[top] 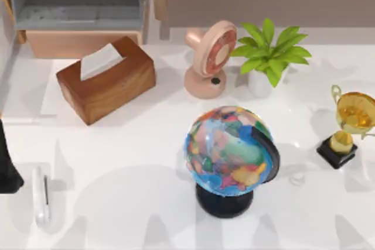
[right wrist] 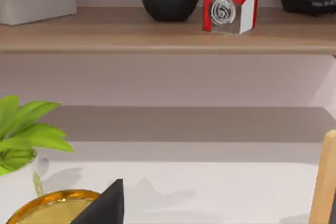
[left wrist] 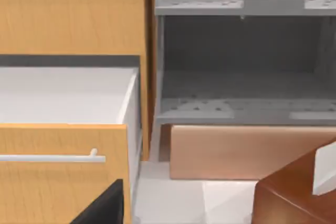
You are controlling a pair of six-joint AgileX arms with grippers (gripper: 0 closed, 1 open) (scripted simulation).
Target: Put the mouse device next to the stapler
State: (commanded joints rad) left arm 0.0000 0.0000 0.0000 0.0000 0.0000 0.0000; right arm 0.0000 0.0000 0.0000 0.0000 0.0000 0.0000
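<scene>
— Progress on the task?

— Hardly begun, by the look of it. Starting at the left of the table [top: 135,203]: a dark shape [top: 8,165] cut off by the edge, part of the left gripper. Just beside it, near the front edge, the stapler, lying flat and lengthwise, held by nothing.

— And the grippers?

— Left gripper [left wrist: 102,208]: just a dark wedge in its wrist view, facing an open drawer [left wrist: 63,95] and grey shelves; cannot tell whether open or closed. Right gripper [right wrist: 102,207]: the same kind of wedge, above the trophy [right wrist: 50,208]; again cannot tell. Neither seen near the mouse device. Everything left to do, then: reach, grasp, carry, set down beside the stapler.

— Materials, left to right?

— Stapler: slim, glossy white, rounded ends, thin dark line along its length; probably slippery, so best pinched across the narrow sides. Then a tissue box [top: 105,79], blocky polished wood, white tissue poking out. Next a desk fan [top: 210,57], pale pink, round head on a round foot. In front of it a globe [top: 229,151], shiny multicoloured sphere on a black base. Farther right a potted plant [top: 269,54], pointed green leaves in a white pot. Last, the trophy, gleaming gold cup on a black square plinth.
</scene>
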